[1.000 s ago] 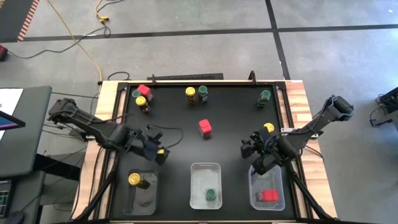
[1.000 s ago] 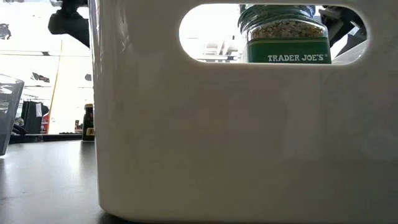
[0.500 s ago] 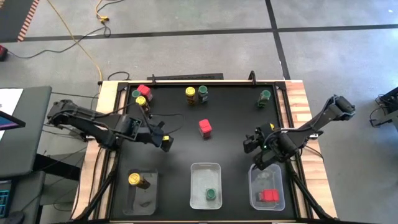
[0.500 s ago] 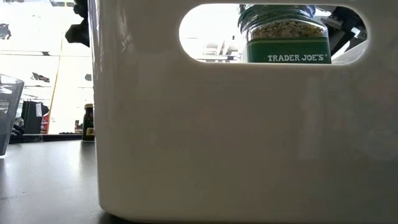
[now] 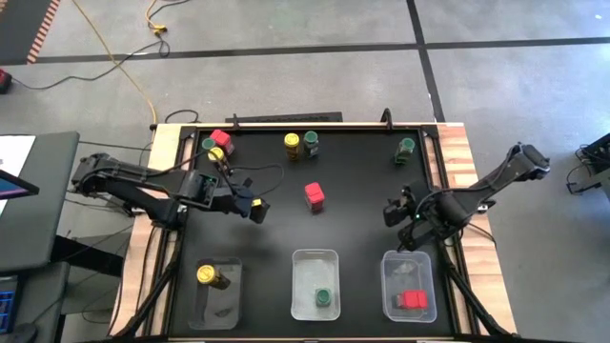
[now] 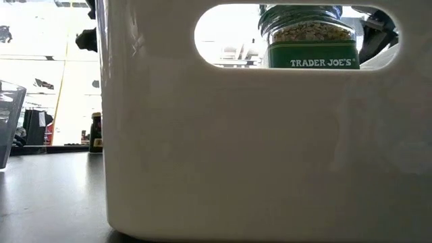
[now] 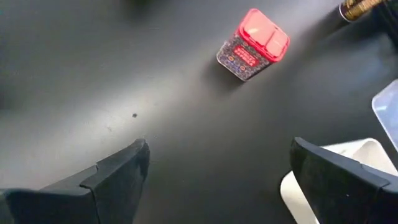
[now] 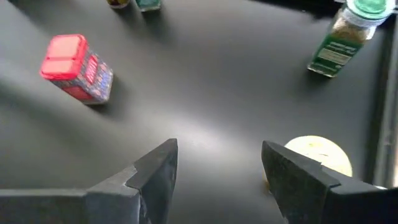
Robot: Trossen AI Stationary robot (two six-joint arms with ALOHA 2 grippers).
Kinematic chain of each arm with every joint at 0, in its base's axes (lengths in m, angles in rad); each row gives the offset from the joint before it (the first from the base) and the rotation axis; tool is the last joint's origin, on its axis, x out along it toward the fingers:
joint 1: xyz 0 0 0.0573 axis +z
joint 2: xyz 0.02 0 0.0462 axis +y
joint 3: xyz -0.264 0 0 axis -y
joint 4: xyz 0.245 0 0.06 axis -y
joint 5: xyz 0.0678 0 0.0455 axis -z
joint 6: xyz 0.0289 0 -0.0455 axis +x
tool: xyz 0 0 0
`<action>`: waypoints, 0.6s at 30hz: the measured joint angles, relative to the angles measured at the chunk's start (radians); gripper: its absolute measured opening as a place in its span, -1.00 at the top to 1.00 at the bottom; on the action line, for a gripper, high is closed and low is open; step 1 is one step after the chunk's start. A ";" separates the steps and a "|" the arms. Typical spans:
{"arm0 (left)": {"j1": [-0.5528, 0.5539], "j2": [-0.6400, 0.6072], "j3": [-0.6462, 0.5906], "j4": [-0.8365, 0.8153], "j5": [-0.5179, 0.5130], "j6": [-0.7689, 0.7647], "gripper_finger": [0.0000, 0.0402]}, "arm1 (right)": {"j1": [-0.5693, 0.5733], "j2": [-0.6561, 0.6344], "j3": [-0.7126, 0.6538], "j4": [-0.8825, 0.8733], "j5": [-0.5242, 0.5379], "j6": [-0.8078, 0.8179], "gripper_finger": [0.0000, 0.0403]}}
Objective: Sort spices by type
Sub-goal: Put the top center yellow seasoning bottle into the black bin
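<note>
My left gripper hangs open above bare black mat, left of the middle. A red-lidded spice jar stands alone on the mat ahead of it. My right gripper is open over the mat at the right, nothing between its fingers. A yellow lid shows just outside one of its fingers. Several more jars stand along the far edge: a red, green and yellow group, a yellow and green pair, and a single green one.
Three trays line the near edge: the left holds a yellow-lidded jar, the middle a green one, the right a red one. The middle tray's wall fills the low view.
My left gripper has swung from near the left tray toward the far edge and slightly right, toward the lone red jar. My right gripper has drawn away from above the right tray toward the far edge.
</note>
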 joint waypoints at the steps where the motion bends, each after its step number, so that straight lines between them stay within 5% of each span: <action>1: 0.006 0.000 0.000 0.000 0.000 -0.001 -0.83 | 0.000 -0.003 0.000 -0.016 -0.002 0.000 -0.29; 12: 0.107 0.000 0.000 0.000 0.000 -0.025 -0.83 | -0.014 -0.004 0.000 -0.085 -0.001 -0.004 -0.29; 18: 0.230 0.000 0.000 0.119 0.002 0.140 -0.83 | -0.013 -0.001 0.000 -0.091 -0.001 -0.003 -0.29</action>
